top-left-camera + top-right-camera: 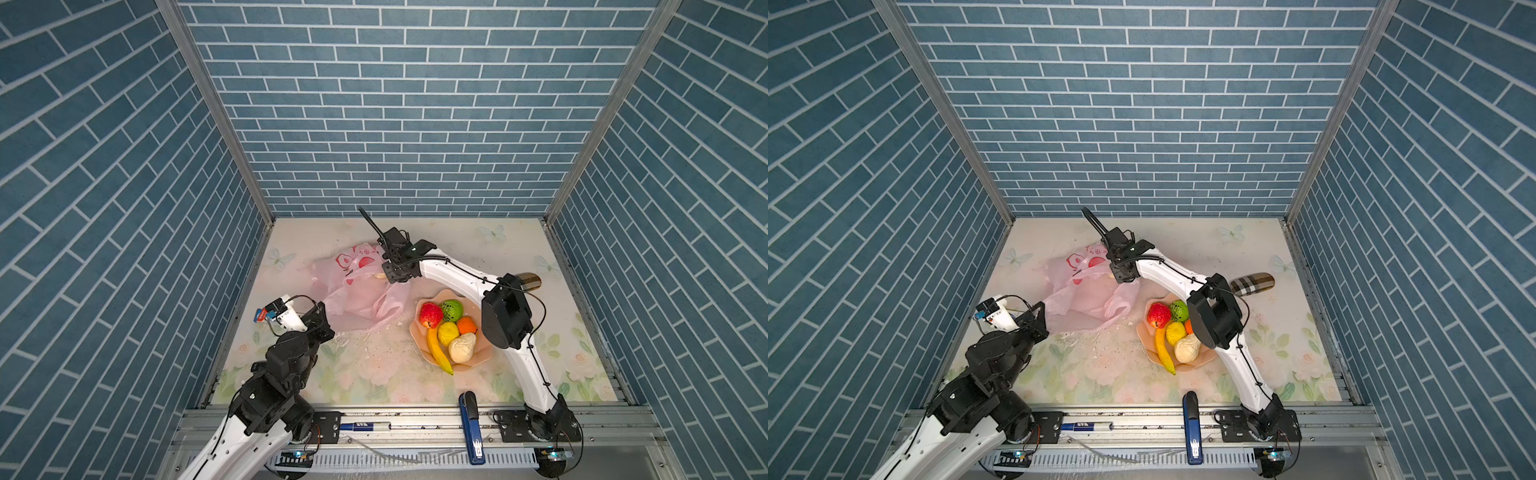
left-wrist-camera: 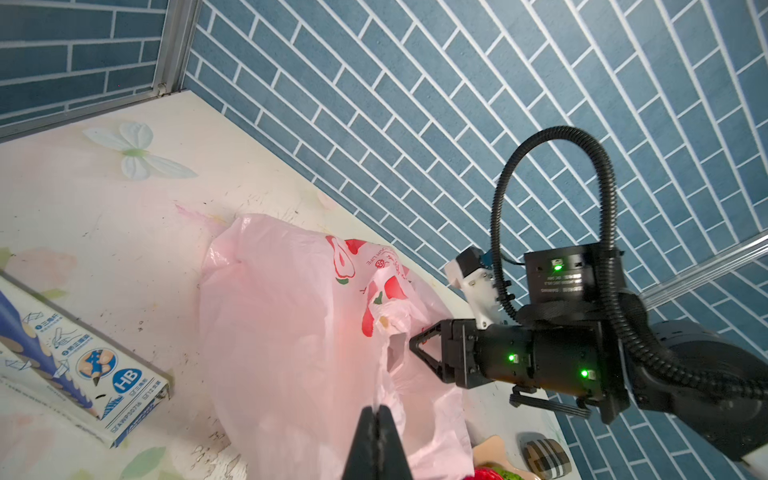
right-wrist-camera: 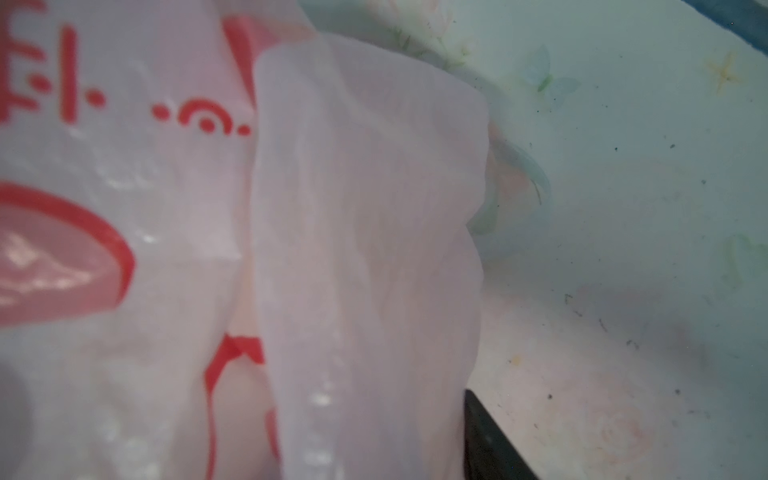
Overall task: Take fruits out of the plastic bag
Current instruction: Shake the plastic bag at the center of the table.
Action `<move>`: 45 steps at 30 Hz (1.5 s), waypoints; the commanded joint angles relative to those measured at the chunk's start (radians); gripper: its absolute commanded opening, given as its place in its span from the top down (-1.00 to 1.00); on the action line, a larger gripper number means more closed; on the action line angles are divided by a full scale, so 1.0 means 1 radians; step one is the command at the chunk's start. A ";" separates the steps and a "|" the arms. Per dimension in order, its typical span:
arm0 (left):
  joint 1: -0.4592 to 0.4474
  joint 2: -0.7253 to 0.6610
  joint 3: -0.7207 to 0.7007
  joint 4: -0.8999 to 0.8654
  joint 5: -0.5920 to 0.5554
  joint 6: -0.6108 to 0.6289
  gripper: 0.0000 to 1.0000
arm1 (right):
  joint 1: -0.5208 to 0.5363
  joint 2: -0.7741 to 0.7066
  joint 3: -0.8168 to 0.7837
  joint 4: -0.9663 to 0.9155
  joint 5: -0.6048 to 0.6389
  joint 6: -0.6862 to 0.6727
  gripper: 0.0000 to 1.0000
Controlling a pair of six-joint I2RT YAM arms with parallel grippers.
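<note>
so, left gripper (image 2: 376, 411) is raised near the plastic bag (image 2: 291, 311), shut on nothing.
right gripper (image 2: 415, 343) noses at its cream fruit (image 2: 384, 321); jaws unclear.

In both top views, left of centre, the right gripper (image 1: 390, 277) has its tips buried in the folds of the plastic bag (image 1: 357, 303), and the right wrist view gives only blurred red print and one dark finger (image 3: 490, 440), so how the jaws stand cannot be told. A cream lump (image 1: 380, 275) at the bag's mouth is too small to identify. Right of centre in a top view, the right arm covers most of the small orange (image 1: 1188, 326) and one end of a checked pouch (image 1: 1252, 284), while the left wrist view's edge cuts off the pencil box (image 2: 83, 374) and the bowl (image 2: 492, 451).
</note>
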 commanded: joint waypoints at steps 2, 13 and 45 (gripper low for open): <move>-0.006 0.024 -0.045 0.016 -0.040 -0.008 1.00 | 0.005 -0.076 -0.078 0.145 -0.043 -0.100 0.44; -0.007 0.094 -0.117 0.112 -0.123 -0.049 1.00 | 0.055 -0.236 -0.311 0.358 -0.083 -0.318 0.73; -0.007 0.069 -0.138 0.099 -0.156 -0.072 1.00 | 0.096 -0.339 -0.546 0.489 -0.097 -0.344 0.20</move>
